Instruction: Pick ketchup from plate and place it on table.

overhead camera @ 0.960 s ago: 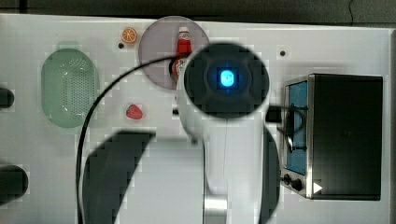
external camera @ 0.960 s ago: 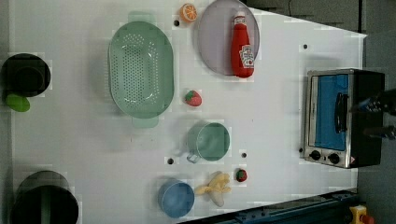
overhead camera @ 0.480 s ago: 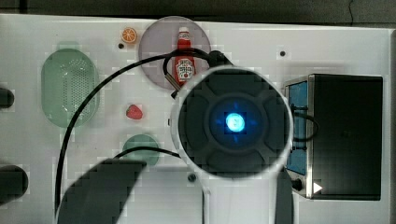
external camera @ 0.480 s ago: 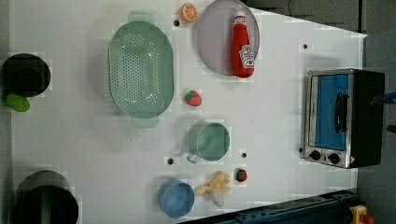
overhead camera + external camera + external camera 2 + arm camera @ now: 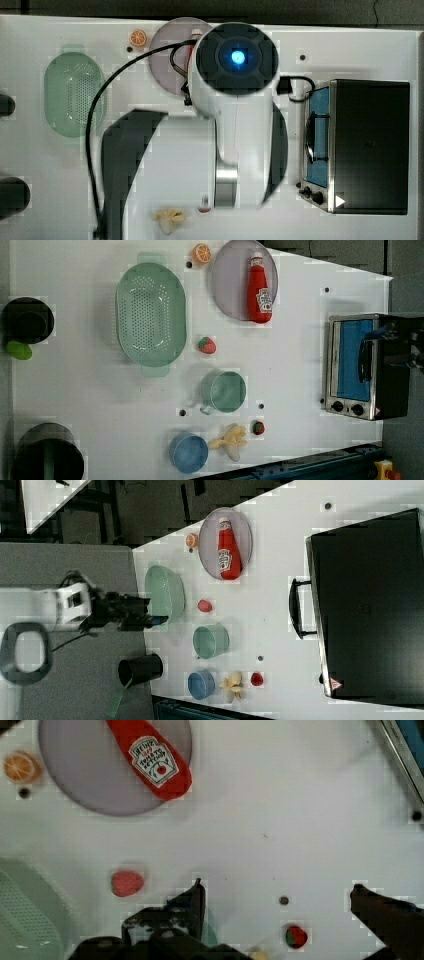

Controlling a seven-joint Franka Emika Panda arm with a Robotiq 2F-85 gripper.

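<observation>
Ketchup (image 5: pixel 260 291): one bottle, lying flat on the plate (image 5: pixel 227 285), white cap toward the left view's top, base reaching the plate rim at the side toward the left view's bottom right. Label faces up. Plate: one, round, pale lilac-grey, on the table (image 5: pixel 295 370) near its edge at the left view's top.

Gripper (image 5: pixel 275 907): jaws spread wide, two dark fingers (image 5: pixel 192 902) well apart, nothing between them, nothing held. In the wrist view it hangs over bare tabletop, apart from the bottle. In the top view the arm (image 5: pixel 235 100) sits over the plate's side toward the top view's right and hides most of the bottle.

Other items, counted in the left view:
- 1 orange slice (image 5: pixel 202 253), just beside the plate.
- 1 green perforated basket (image 5: pixel 150 315), toward the left view's left of the plate.
- 1 strawberry (image 5: pixel 206 345), between basket and green cup.
- 1 green cup (image 5: pixel 225 391) w/ handle.
- 1 blue bowl (image 5: pixel 188 453).
- 1 banana piece (image 5: pixel 230 441), just beside the blue bowl.
- 1 small red fruit (image 5: pixel 258 427), near the banana.
- 1 toaster oven (image 5: pixel 362 366), at the left view's right, door w/ blue window, 2 knobs.
- 2 dark round containers (image 5: pixel 27 320) along the left view's left edge.
</observation>
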